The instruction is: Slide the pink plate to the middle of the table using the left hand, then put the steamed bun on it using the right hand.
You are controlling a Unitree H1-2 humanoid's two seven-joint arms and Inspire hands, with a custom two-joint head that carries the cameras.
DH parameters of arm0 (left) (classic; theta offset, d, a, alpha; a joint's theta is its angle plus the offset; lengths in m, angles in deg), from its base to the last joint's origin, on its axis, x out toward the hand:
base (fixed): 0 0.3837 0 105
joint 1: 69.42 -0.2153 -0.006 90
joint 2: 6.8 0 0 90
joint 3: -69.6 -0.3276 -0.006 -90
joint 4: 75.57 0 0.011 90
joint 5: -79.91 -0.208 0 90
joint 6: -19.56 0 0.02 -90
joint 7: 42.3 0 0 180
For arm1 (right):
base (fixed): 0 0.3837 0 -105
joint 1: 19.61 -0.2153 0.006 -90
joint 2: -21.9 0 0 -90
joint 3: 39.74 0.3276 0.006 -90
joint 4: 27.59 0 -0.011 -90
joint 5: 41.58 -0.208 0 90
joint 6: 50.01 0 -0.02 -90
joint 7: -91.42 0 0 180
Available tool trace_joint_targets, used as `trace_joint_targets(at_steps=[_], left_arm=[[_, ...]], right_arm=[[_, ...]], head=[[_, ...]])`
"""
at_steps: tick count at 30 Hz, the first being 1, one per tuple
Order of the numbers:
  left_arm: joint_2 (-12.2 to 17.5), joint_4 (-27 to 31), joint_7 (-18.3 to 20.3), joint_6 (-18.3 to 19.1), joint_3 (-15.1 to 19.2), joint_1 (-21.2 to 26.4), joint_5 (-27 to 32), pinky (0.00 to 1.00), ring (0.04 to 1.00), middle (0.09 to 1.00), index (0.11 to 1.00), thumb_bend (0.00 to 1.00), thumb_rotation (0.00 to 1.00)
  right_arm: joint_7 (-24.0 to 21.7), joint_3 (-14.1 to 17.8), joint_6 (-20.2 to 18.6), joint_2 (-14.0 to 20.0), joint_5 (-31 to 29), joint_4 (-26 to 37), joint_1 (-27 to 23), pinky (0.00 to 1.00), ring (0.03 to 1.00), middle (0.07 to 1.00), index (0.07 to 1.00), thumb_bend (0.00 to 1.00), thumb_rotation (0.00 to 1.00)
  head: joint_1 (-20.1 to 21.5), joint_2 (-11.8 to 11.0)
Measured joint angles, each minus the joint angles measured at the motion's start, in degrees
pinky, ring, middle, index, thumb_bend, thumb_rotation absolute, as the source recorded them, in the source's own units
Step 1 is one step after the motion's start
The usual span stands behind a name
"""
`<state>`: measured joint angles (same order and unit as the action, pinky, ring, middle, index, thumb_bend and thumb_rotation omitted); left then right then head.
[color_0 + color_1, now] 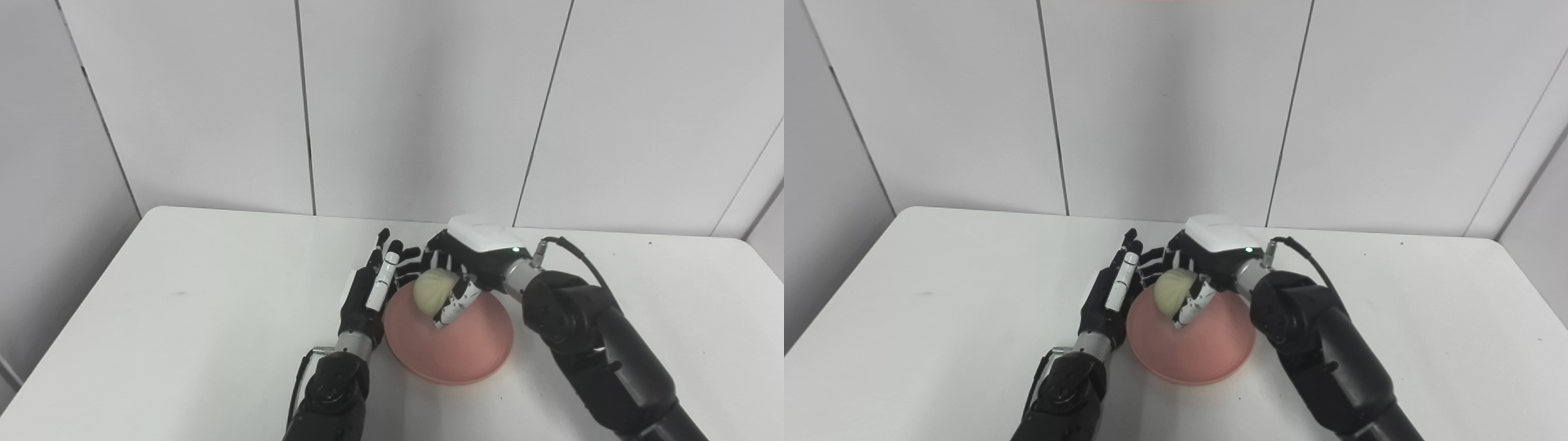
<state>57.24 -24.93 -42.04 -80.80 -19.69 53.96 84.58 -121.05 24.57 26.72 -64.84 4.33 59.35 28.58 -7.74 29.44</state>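
The pink plate lies on the white table, near its middle. My right hand is shut on the pale steamed bun and holds it over the plate's far left part, at or just above its surface. My left hand is open with several fingers bent to the right, standing on edge against the plate's left rim. Both also show in the right eye view, the bun over the plate.
The table's far edge meets a white panelled wall. A black cable loops from my right wrist.
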Motion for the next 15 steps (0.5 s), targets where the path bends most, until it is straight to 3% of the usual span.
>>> trace_joint_targets(at_steps=[8,11,15], left_arm=[[-0.04,0.65,-0.04,0.02,0.0,-0.38,0.03,0.71,0.713,0.764,0.984,0.71,0.8],[-0.02,0.83,-0.04,0.02,-0.08,-0.53,-0.01,0.72,0.722,0.772,0.982,0.72,0.8],[-0.02,0.86,-0.04,0.02,-0.09,-0.58,-0.01,0.71,0.717,0.771,0.98,0.71,0.8]], right_arm=[[-2.13,-3.23,0.03,0.17,1.49,-2.06,0.0,0.23,0.329,0.411,0.492,0.53,0.0],[-5.15,-4.6,0.0,0.44,2.22,-2.1,0.01,0.25,0.359,0.427,0.491,0.53,0.0],[-5.7,-4.56,-0.01,0.46,2.61,-2.1,0.06,0.27,0.38,0.456,0.49,0.53,0.0]], head=[[0.53,0.53],[0.7,0.62],[0.88,0.79]])
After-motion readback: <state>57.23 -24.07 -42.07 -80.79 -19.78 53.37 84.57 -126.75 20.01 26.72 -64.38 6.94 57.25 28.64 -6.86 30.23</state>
